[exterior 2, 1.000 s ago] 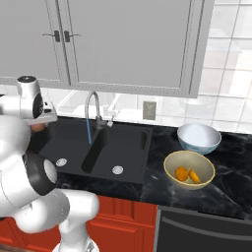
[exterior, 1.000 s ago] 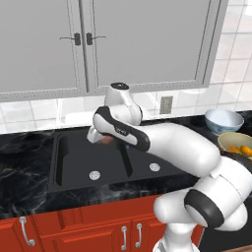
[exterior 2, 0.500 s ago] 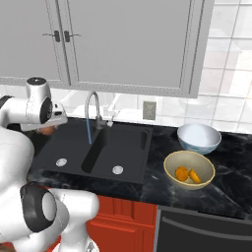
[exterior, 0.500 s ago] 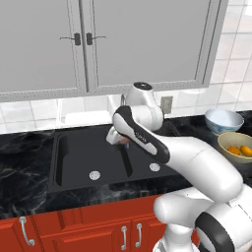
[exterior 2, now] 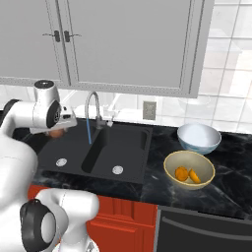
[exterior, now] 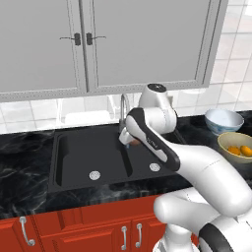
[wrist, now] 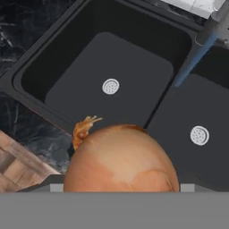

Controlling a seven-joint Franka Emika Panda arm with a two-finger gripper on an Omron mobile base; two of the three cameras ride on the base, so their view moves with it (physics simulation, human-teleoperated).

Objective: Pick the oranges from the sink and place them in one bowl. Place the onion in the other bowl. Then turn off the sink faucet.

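End effector [exterior: 130, 139] closed around the onion [wrist: 120, 159], carried above the sink [exterior: 74, 157]. Pale blue-white bowl [exterior: 224, 119], the target, sits on the surface at about 3 o'clock from it in the left base view, behind the yellow-tan bowl [exterior: 231, 152] holding both oranges [exterior: 239, 150].

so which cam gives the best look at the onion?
Hand view: the onion is large and close above the sink, skin and dry tip clear. Left base view shows a sliver beside the arm; right base view a small patch under the hand.
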